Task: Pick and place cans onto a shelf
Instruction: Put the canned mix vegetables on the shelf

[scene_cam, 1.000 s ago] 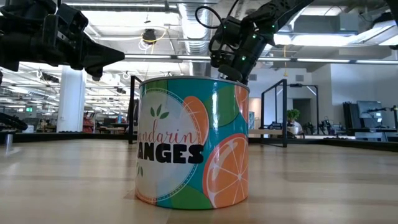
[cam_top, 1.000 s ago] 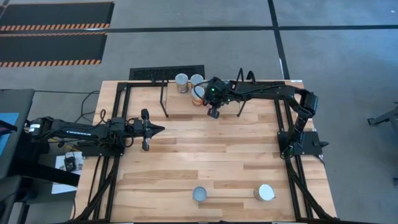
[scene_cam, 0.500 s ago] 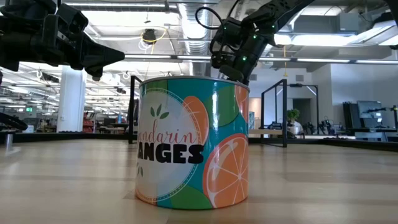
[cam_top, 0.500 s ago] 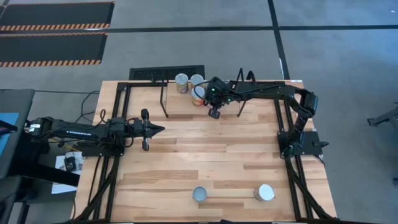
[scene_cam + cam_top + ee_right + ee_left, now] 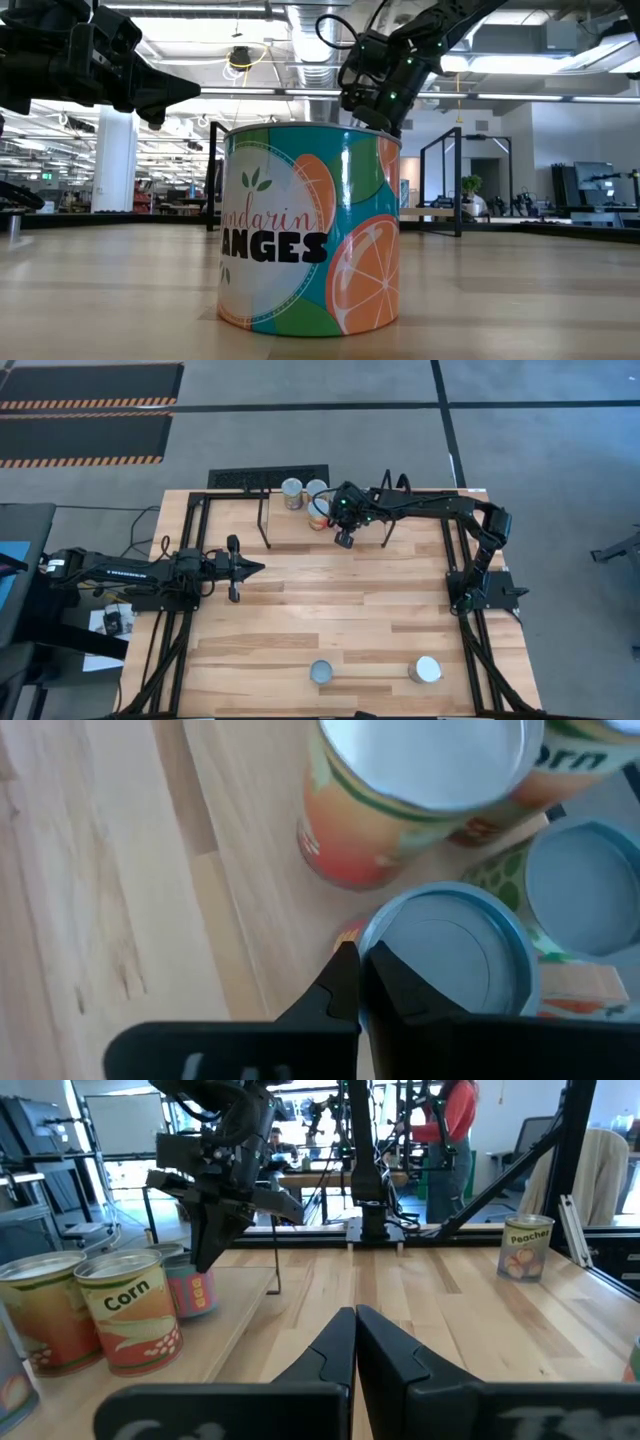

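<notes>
The shelf (image 5: 290,532), a light-wood board on black wire frames, stands at the table's far side. Several cans stand on it: two with silvery tops (image 5: 292,492) (image 5: 317,489) and an orange-labelled one (image 5: 318,518). My right gripper (image 5: 338,522) hangs over these cans, pointing down, fingers shut (image 5: 352,960), just by the rim of a grey-topped can (image 5: 450,960). My left gripper (image 5: 255,568) is shut (image 5: 355,1320) and empty, level over the table's left middle. Two more cans (image 5: 321,672) (image 5: 427,670) stand upright near the table's near edge. My right gripper's shut fingertips (image 5: 345,970) stand at the rim (image 5: 375,935) of the grey-topped can, coming from above. I cannot tell whether they touch it.
The mandarin-oranges can (image 5: 310,230) fills the low view's front. In the left wrist view a Corn can (image 5: 130,1325) and a red can (image 5: 190,1285) stand on the shelf, and a Peaches can (image 5: 525,1245) stands on the table farther off. A person (image 5: 455,1120) stands beyond the table.
</notes>
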You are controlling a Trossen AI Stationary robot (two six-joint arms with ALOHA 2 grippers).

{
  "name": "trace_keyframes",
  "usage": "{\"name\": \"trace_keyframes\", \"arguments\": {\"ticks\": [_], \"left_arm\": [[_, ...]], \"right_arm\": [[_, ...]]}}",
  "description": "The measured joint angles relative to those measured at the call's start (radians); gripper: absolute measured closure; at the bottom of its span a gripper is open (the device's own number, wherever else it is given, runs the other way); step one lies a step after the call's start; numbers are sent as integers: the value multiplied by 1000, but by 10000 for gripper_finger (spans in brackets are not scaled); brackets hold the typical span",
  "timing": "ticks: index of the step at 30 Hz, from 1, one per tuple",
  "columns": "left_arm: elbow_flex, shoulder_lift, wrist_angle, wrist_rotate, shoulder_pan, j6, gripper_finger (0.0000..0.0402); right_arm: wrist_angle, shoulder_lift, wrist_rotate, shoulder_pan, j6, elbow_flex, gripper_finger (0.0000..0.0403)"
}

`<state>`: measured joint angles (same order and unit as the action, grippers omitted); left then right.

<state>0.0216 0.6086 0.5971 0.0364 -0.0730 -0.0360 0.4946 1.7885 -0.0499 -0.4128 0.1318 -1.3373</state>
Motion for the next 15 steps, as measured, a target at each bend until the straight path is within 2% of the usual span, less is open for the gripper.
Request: {"name": "trace_keyframes", "arguments": {"ticks": [15], "left_arm": [[0, 0, 0, -2, 0, 0, 401]], "right_arm": [[-8, 35, 24, -8, -2, -2, 385]]}}
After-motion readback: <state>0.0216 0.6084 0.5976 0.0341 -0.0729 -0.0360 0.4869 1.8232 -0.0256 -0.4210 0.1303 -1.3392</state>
